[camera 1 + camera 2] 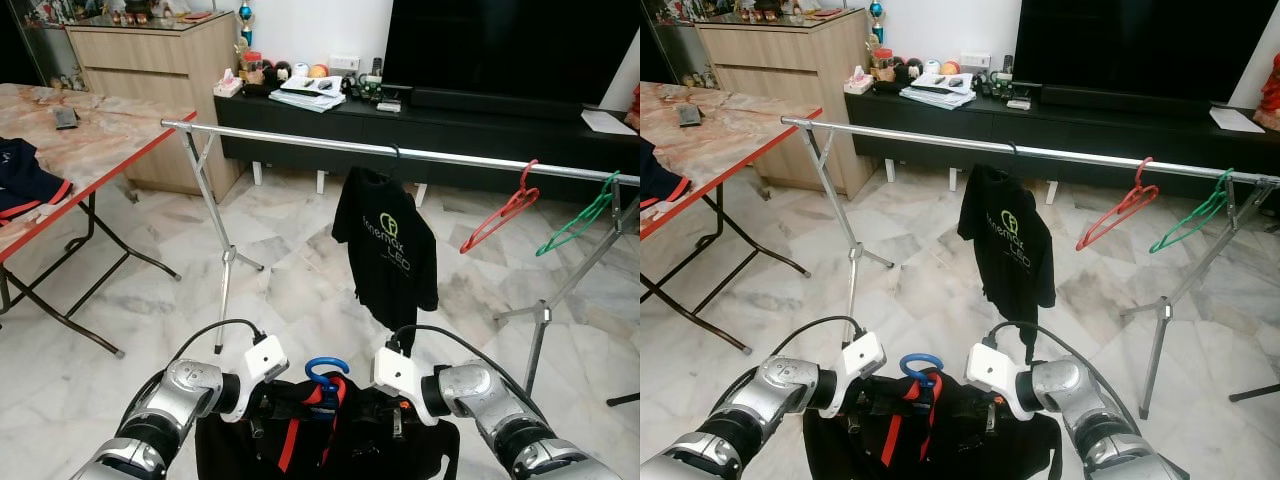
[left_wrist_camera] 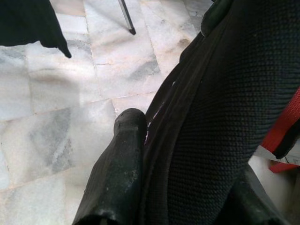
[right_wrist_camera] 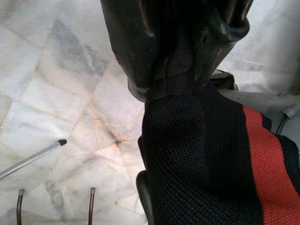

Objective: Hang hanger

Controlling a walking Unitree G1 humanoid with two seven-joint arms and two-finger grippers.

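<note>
Both jaws are closed on the dark shirt with a red stripe [image 1: 320, 430]. Each one pinches the knitted cloth between its black fingers, as the wrist views show. The left gripper [image 1: 258, 405] holds the left shoulder of this shirt and the right gripper [image 1: 398, 408] holds the right shoulder, so the shirt is stretched between them, low in front of the robot. The shirt is on a hanger, and its blue hook [image 1: 326, 370] stands up between the two grippers.

Ahead stands a long metal rail [image 1: 300, 139] on thin legs, crossing the marble floor [image 1: 290, 290]. It is well apart from the blue hook. On the rail hangs a black T-shirt [image 1: 385, 245] with pale print, near the middle. Further to the right hang a bare red hanger [image 1: 500, 215] and a bare green hanger [image 1: 580, 218], side by side.

At the left is a table [image 1: 90, 140] with a red edge, and some dark clothing [image 1: 25, 180] lies on it. Behind the rail are a low black cabinet [image 1: 470, 130] and a wooden cupboard [image 1: 150, 60].
</note>
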